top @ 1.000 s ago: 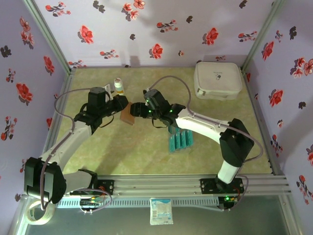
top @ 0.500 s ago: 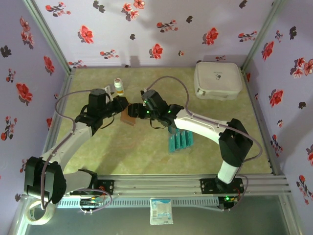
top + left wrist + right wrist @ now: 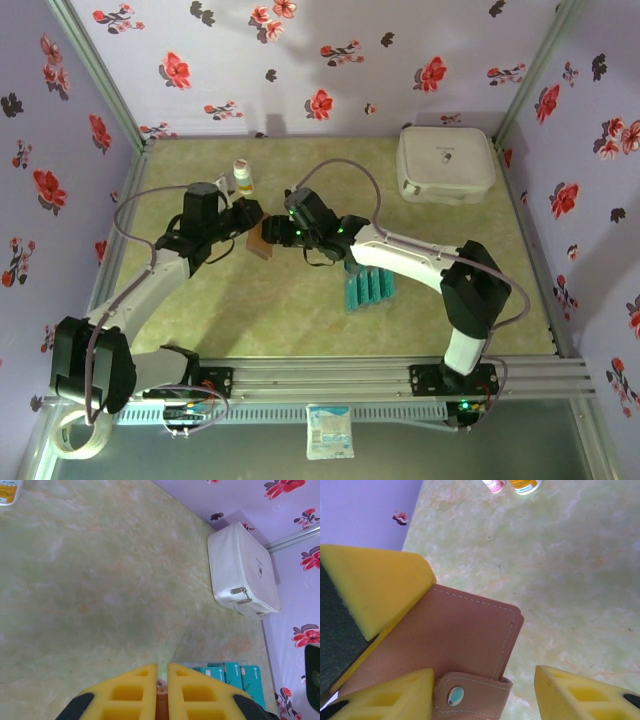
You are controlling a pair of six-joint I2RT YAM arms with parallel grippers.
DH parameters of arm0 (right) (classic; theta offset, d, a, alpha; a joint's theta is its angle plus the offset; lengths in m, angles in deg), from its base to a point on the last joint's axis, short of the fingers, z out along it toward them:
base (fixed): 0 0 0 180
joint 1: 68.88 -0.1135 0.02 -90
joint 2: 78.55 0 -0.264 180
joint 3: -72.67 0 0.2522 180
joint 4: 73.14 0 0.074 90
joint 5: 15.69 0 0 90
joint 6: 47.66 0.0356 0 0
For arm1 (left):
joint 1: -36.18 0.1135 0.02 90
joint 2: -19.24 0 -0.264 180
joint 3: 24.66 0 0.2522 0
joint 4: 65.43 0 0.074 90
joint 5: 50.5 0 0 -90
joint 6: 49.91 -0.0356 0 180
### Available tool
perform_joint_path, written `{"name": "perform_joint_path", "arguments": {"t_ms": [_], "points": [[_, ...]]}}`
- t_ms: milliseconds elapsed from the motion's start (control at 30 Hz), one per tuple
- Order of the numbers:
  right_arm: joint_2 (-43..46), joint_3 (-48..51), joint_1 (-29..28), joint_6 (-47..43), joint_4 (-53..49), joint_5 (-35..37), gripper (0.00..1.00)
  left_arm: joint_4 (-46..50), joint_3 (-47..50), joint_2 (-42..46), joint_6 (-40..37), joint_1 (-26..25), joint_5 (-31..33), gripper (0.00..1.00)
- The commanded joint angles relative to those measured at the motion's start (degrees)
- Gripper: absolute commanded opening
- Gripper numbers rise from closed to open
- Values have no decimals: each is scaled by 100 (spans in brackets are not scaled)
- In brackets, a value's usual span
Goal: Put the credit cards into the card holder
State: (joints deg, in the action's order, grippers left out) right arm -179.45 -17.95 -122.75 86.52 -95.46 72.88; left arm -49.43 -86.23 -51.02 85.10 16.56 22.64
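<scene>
From above, we see little of the card holder [image 3: 259, 241]: the left gripper [image 3: 246, 217] and the right gripper [image 3: 279, 232] cover most of it, and the right arm [image 3: 400, 262] overlaps the upper ends of the credit cards [image 3: 368, 290]. At the right wrist, the bottom edge cuts the card holder off and the left gripper's yellow pad [image 3: 375, 585] hides its left side; two bottles [image 3: 522, 485] are cropped at the top. At the left wrist, the gripper's right finger hides the lower part of the credit cards, and we cannot read their print.

Closed brown card holder [image 3: 465, 640]; teal credit cards [image 3: 369, 288]
</scene>
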Motion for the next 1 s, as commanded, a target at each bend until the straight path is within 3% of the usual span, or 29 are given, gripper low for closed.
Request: {"name": "perform_joint_path", "arguments": {"t_ms": [0,200,433,700,967], "points": [[54,305,57,-6,-968,540,52,-224,-73,49,-25,43,91,0],[521,771,392,-46,-1185,547,50,-215,-37,103,-87,38,180,0],[1068,656,666,-178,-949,-140,53,-221,60,111,-264,39,195,0],[708,479,792,411,-104,-1123,54,-336,127,111,-307,46,197,0],[267,505,798,771,384,-1433,51,-417,151,100,-245,46,194,0]]}}
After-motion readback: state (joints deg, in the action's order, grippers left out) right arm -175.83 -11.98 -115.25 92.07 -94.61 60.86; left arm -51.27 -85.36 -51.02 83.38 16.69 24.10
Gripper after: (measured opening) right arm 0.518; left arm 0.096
